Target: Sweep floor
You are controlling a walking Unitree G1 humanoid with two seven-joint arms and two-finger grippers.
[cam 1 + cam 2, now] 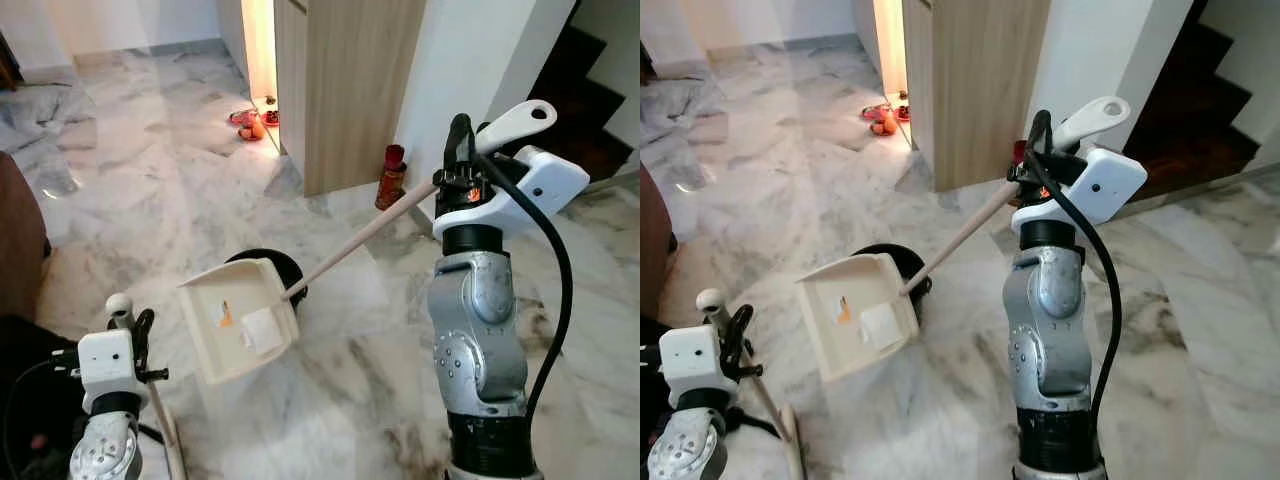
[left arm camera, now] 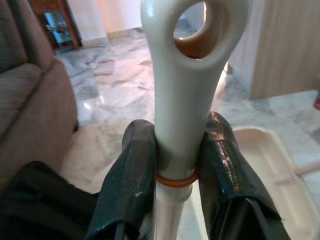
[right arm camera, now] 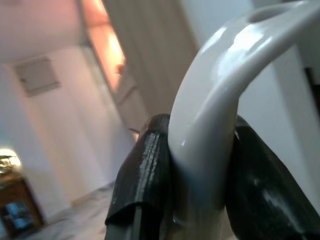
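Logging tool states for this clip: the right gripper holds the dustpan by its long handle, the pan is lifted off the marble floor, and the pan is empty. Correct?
Not quite. The dustpan is not empty: the left eye view shows a white scrap and a small orange bit lying in it. The rest holds: the right gripper clamps its long handle, and the pan hangs above the marble floor.

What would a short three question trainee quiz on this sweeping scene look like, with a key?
1. True or false: the right claw is shut on the dustpan handle.
2. What does the left claw grip? A) broom handle B) red bottle C) sofa
3. What lies in the raised dustpan?

Key:
1. True.
2. A.
3. A white piece of paper and a small orange scrap.
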